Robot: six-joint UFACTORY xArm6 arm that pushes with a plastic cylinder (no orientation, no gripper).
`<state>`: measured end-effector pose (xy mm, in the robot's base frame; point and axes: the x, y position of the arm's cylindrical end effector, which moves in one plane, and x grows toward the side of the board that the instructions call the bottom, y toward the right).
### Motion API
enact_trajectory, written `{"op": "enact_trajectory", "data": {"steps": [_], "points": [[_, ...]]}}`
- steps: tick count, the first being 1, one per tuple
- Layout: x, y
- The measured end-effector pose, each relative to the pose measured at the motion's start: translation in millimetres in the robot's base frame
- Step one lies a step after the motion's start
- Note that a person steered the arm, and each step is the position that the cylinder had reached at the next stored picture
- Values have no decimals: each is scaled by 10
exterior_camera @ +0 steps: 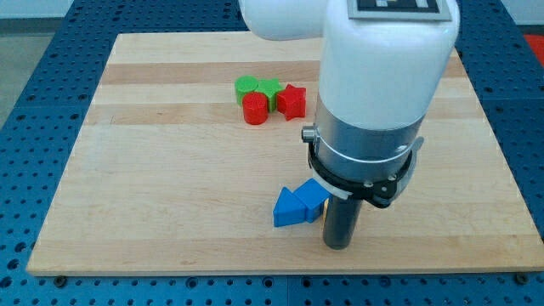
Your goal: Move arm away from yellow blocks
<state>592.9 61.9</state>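
My tip (340, 246) rests on the wooden board (170, 195) near the view's bottom, right of centre. Just to its left lie a blue triangular block (289, 209) and a blue cube-like block (313, 194), touching each other. A thin yellowish sliver (323, 211) shows between the blue blocks and the rod; I cannot tell if it is a yellow block. No other yellow block shows, and the arm's white and grey body hides the board behind it.
Near the view's top centre is a tight cluster: two green blocks (247, 85) (269, 88), a red cylinder (254, 109) and a red star-like block (291, 101). The board's bottom edge lies close below my tip.
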Motion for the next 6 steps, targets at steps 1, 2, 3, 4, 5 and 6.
{"op": "enact_trajectory", "data": {"steps": [1, 2, 3, 4, 5, 6], "points": [[0, 168], [0, 183], [-67, 183], [-92, 182], [-60, 480], [-50, 1268]]}}
